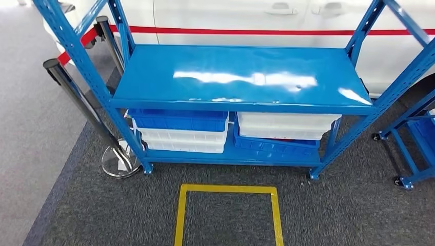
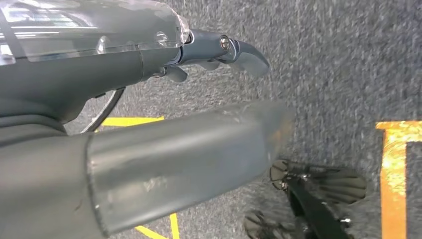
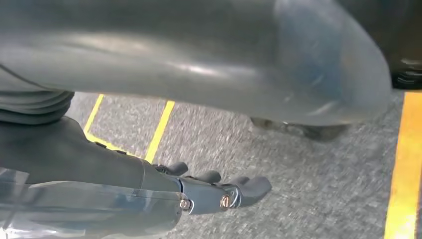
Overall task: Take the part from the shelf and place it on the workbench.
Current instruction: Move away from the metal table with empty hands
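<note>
A blue metal shelf (image 1: 241, 77) stands in front of me in the head view; its top board is bare and shiny with glare. On the lower level a blue bin (image 1: 178, 119) sits on white bins (image 1: 179, 139) at the left, and a white bin (image 1: 284, 125) sits on a blue bin (image 1: 277, 144) at the right. What lies inside them is hidden. My left hand (image 2: 89, 79) hangs over the carpet, its fingers (image 2: 244, 52) spread away from the thumb, holding nothing. My right hand (image 3: 99, 159) hangs likewise, fingers (image 3: 234, 191) apart and empty.
A yellow taped square (image 1: 228, 189) marks the grey carpet just before the shelf. A black stanchion post (image 1: 77, 92) with a round metal base (image 1: 119, 161) stands at the shelf's left corner. A blue wheeled cart (image 1: 415, 148) is at the right. A white car (image 1: 231, 15) stands behind.
</note>
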Motion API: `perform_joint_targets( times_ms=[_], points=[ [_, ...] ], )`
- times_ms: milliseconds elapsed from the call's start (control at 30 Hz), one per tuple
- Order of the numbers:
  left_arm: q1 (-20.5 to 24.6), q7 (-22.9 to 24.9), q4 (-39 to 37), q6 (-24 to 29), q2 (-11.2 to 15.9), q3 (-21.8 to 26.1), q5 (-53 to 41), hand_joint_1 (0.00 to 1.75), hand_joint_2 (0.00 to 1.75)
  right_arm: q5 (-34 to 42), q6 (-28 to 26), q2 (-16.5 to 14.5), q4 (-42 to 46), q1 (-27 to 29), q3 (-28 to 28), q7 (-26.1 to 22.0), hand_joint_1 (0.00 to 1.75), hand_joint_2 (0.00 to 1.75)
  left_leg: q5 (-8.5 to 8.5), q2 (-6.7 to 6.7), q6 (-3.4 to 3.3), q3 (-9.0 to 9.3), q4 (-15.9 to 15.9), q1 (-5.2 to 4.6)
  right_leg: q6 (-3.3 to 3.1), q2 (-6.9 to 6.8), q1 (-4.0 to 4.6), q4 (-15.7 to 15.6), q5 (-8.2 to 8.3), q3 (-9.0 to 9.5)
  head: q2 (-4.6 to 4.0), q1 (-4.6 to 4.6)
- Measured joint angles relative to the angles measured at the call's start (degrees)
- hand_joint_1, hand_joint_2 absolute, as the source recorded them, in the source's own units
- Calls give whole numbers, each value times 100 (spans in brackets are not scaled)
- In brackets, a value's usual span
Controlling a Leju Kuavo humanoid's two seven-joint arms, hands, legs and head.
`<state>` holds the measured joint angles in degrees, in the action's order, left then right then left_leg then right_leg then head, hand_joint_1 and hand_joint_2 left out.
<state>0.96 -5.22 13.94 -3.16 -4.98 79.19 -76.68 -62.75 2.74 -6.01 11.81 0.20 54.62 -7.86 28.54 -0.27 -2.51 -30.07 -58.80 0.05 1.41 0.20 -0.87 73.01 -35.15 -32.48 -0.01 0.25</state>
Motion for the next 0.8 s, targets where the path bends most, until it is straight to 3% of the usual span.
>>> perform_joint_targets(
  times_ms=[67, 100, 133, 167, 233, 267, 300, 367, 433, 533, 567, 600, 633, 700, 767, 800],
  points=[
    [-9, 11, 0, -3, -1, 1, -1, 0, 0, -3, 12, 1, -1, 34, -1, 3, 0, 0, 106, -23, 12, 168, 30, 11, 20, -2, -6, 195, -341, -409, 1, -1],
    [-16, 21, 0, -4, -2, 2, -3, 0, 0, -5, 18, 3, -1, 56, -1, 5, 0, 0, 173, -42, 25, 260, 33, 19, 22, -2, -6, 108, -397, -526, 1, 2],
    [-24, 31, 0, -5, -4, 3, -5, 0, 0, -6, 24, 7, -1, 76, 0, 6, 0, 0, 248, -57, 42, 357, 33, 25, 17, -3, -5, -91, -297, -590, 1, 2],
    [-32, 42, 0, -4, -8, 4, -7, 0, 0, -8, 27, 10, -1, 94, 1, 6, 0, 0, 329, -64, 60, 446, 34, 31, 4, -6, -4, -369, -14, -620, 1, 4],
    [-34, 56, 0, 3, -14, 14, -9, 0, 0, -10, 31, 16, -4, 129, 9, 6, 0, 0, 499, -69, 112, 588, 14, 18, -44, -13, 17, -883, 742, -663, 0, 12],
    [-28, 63, 1, 9, -16, 19, -12, 0, 0, -10, 34, 17, -6, 128, 14, 6, 0, 0, 567, -71, 150, 643, 25, 10, -83, -14, 30, -1020, 995, -674, -1, 11],
    [-21, 68, 1, 14, -18, 24, -17, 0, 0, -13, 37, 17, -8, 122, 20, 6, 0, 0, 594, -74, 190, 689, 21, 1, -125, -11, 41, -1078, 1090, -670, -1, 15],
    [-6, 78, 3, 27, -20, 25, -42, 0, 0, -16, 41, 14, -9, 101, 25, 6, 0, 0, 571, -70, 257, 735, -20, 7, -206, 2, 38, -1134, 1050, -570, 1, 15],
    [11, 89, 4, 36, -22, 23, -91, 0, 0, -21, 44, 9, -9, 101, 29, 6, 0, 0, 592, -45, 306, 583, -383, 23, -280, 3, 23, -1226, 1006, -428, 1, 1],
    [17, 104, 4, 37, -17, 22, -136, 0, 0, -31, 44, 10, -9, 84, 35, 6, 0, 0, 1007, -19, 381, -10, -1256, 47, -335, 2, 18, -1281, 906, -283, 1, -19],
    [12, 106, 4, 36, -16, 22, -136, 0, 0, -35, 44, 11, -9, 81, 37, 6, 0, 0, 1104, -18, 395, -172, -1391, 53, -334, 6, 20, -1282, 865, -239, 1, -20],
    [7, 103, 4, 36, -16, 22, -136, 0, 0, -39, 45, 13, -9, 81, 38, 6, 0, 0, 1065, -17, 399, -260, -1360, 55, -332, 9, 22, -1282, 822, -187, 1, -20],
    [2, 98, 4, 36, -16, 22, -135, 0, 0, -43, 47, 12, -9, 82, 39, 6, 0, 0, 875, -15, 389, -271, -1163, 56, -327, 10, 25, -1282, 781, -128, 1, -21],
    [-5, 89, 4, 36, -10, 22, -136, 0, 0, -53, 51, 7, -11, 85, 40, 6, 0, 0, 301, -6, 324, -162, -522, 40, -311, 10, 29, -1289, 712, -18, 1, -19],
    [-7, 85, 5, 36, -3, 22, -142, 0, 0, -62, 56, -4, -14, 76, 43, 6, 0, 0, 100, 8, 241, -132, -146, -4, -269, 15, 30, -1295, 680, 14, 0, -23],
    [-14, 84, 6, 36, 3, 22, -148, 0, 0, -66, 59, -9, -16, 71, 44, 6, 0, 0, 108, 11, 206, -151, -126, -24, -237, 16, 29, -1301, 670, 18, 0, -26]
  ],
)
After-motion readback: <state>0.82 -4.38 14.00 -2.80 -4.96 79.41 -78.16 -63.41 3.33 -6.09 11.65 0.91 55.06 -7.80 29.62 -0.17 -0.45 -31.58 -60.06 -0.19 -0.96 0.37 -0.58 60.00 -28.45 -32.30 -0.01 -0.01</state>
